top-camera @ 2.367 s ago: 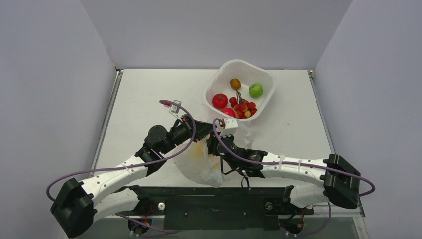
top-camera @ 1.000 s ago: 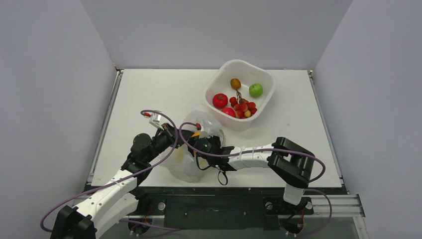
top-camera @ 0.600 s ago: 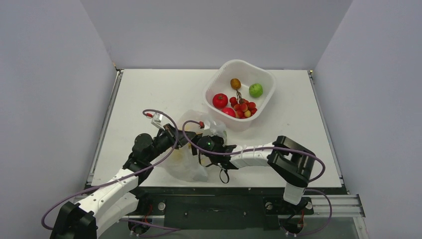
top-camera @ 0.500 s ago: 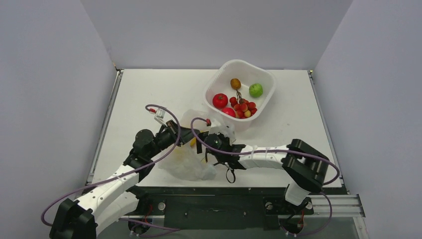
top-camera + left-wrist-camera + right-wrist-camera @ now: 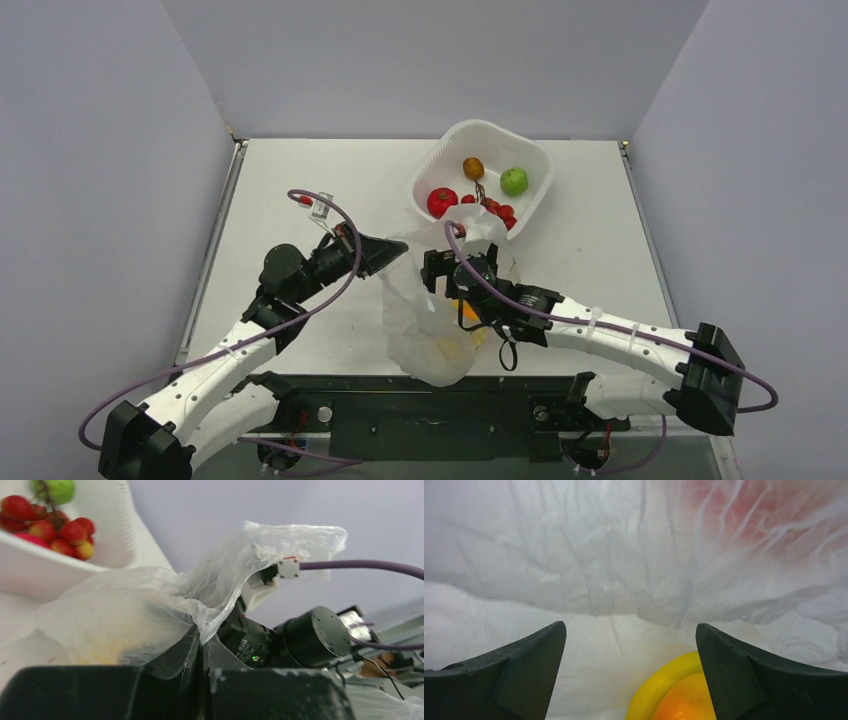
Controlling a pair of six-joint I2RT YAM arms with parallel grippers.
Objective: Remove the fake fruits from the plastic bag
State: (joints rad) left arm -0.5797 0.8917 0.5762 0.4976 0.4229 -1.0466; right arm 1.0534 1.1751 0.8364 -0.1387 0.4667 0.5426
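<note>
The right gripper (image 5: pixel 630 627), jaws spread wide, sat inside the plastic bag (image 5: pixel 574 565), with the orange-yellow fruit (image 5: pixel 681 692) between its fingers, off-centre. It would do best to centre on the fruit before closing, clear of the film, while the left gripper (image 5: pixel 201 645) clamped the bag's rim.

Film of plastic bag (image 5: pixel 428 320) thin, translucent, v. crinkly, slight sheen. The mango-like fruit (image 5: pixel 681 697): smooth glossy plastic. Also glossy: red round fruit (image 5: pixel 441 202) & green apple (image 5: pixel 514 181). White tub (image 5: pixel 490 125): rigid plastic, smooth, semi-matt. White table (image 5: pixel 290 190): matt, smooth.
</note>
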